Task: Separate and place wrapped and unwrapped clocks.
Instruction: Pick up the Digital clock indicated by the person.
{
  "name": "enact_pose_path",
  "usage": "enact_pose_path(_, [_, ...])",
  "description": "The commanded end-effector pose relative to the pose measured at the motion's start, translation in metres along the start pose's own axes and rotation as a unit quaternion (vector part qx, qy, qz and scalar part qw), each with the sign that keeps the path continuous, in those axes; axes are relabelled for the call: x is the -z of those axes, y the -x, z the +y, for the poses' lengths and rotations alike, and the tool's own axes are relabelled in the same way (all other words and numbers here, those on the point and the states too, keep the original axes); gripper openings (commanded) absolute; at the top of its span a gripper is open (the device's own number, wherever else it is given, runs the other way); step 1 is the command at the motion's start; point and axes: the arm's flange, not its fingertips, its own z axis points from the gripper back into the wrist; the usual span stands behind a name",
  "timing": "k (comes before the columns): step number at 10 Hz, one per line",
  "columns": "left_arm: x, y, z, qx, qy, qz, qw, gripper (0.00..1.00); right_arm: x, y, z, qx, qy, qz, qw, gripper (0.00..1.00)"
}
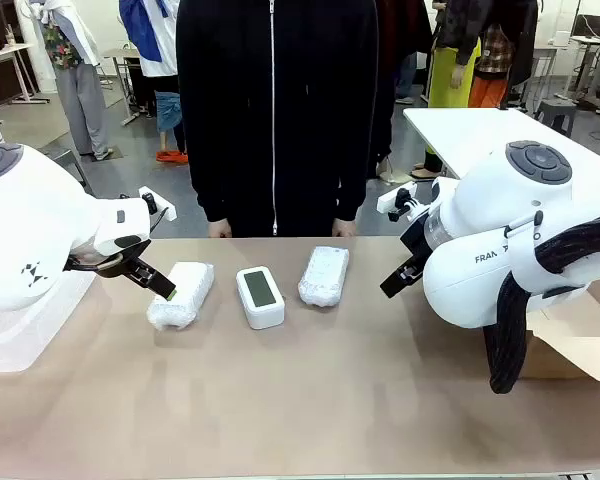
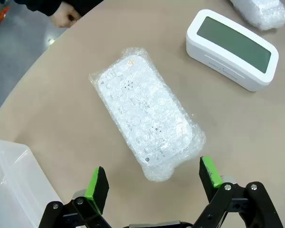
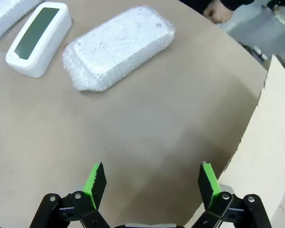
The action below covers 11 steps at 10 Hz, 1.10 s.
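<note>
Hovering wide-open left gripper (image 2: pixel 153 179) at the bubble-wrapped clock (image 2: pixel 145 114) lying left of the bare digital clock (image 2: pixel 232 47) — first pick is starting, needing descent and a close across its width; right gripper (image 3: pixel 151 178) idling wide.

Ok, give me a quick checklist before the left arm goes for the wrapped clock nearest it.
1. Left gripper open: ok.
2. Left wrapped clock centred ahead of its pads, lying askew: ok.
3. Bare clock apart from that bundle: ok.
4. Person's hands at the far edge, off the clocks: ok.
5. Clear bin ready to receive it: ok.
6. Right gripper open, clear of the clocks: ok.
</note>
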Motion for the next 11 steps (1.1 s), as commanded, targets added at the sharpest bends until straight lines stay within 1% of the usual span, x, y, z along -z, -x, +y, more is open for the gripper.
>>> enact_pose_path(1, [0.0000, 0.0000, -0.0001, 0.000, 0.000, 0.000, 1.000, 1.00, 0.0000, 0.0000, 0.0000, 0.000, 0.000, 0.000, 1.000, 1.00])
enact_pose_path(11, [0.0000, 0.0000, -0.0001, 0.000, 0.000, 0.000, 1.000, 1.00, 0.0000, 0.0000, 0.0000, 0.000, 0.000, 0.000, 1.000, 1.00])
